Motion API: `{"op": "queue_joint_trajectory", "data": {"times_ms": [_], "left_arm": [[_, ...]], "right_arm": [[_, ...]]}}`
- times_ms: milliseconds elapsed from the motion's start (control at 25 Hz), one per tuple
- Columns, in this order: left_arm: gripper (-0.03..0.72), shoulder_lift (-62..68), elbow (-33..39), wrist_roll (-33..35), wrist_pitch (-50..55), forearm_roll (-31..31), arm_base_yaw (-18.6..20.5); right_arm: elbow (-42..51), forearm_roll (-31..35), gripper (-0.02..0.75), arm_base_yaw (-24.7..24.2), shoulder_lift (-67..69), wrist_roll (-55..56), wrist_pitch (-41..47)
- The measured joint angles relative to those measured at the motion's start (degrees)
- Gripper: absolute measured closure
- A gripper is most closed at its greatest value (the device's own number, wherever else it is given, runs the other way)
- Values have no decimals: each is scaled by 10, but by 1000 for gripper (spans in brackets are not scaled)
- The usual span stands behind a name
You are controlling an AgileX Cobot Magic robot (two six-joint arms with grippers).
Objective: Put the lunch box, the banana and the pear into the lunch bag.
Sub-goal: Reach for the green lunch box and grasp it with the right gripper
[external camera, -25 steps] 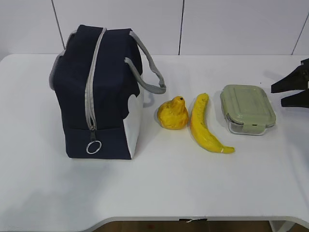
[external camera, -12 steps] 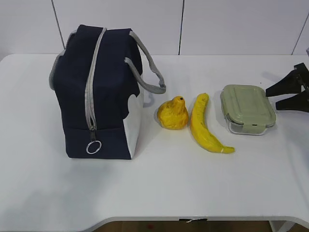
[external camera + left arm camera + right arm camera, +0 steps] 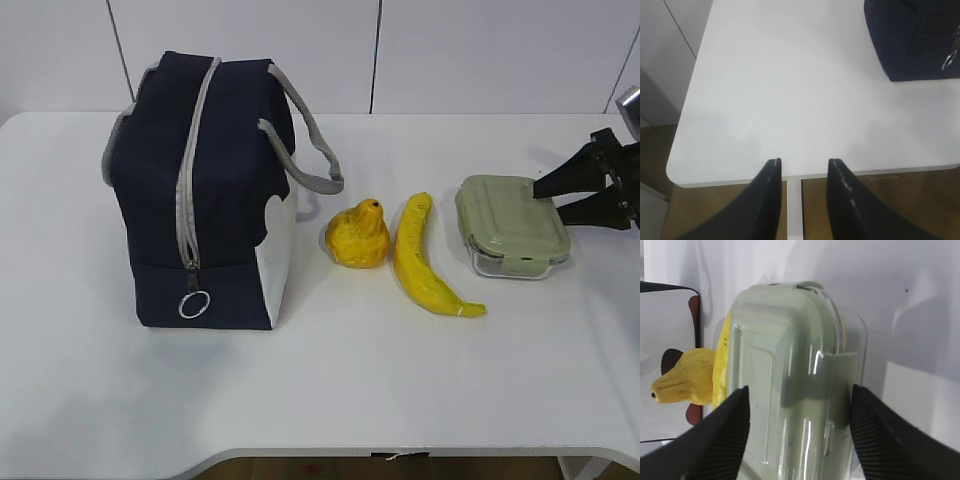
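The lunch bag (image 3: 230, 200) stands zipped at the table's left, its ring pull (image 3: 194, 304) hanging low on the front. To its right lie the pear (image 3: 358, 237), the banana (image 3: 420, 260) and the lunch box (image 3: 505, 225) with its sage-green lid. My right gripper (image 3: 548, 201) comes in from the right edge, open, its tips at the box's right end. In the right wrist view the lunch box (image 3: 790, 365) fills the gap of the open right gripper (image 3: 797, 392), with the pear (image 3: 685, 377) behind. My left gripper (image 3: 804, 161) is open and holds nothing.
The left gripper hangs over the white table's front left edge (image 3: 740, 177), with wooden floor below. A corner of the lunch bag (image 3: 915, 40) shows at the upper right of the left wrist view. A white panelled wall (image 3: 380, 50) runs behind the table.
My right gripper has moved left from the table's right edge until its tips reach the lunch box's right end. The objects have not moved.
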Motion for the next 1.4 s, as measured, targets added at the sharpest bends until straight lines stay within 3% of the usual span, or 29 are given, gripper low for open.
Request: {"op": "queue_joint_trajectory", "data": {"times_ms": [1080, 1400], "left_arm": [[447, 0, 0, 0, 0, 0, 0], [447, 0, 0, 0, 0, 0, 0]], "right_arm": [[0, -28, 239, 23, 13, 2, -2], [0, -28, 289, 23, 13, 6, -2]]}}
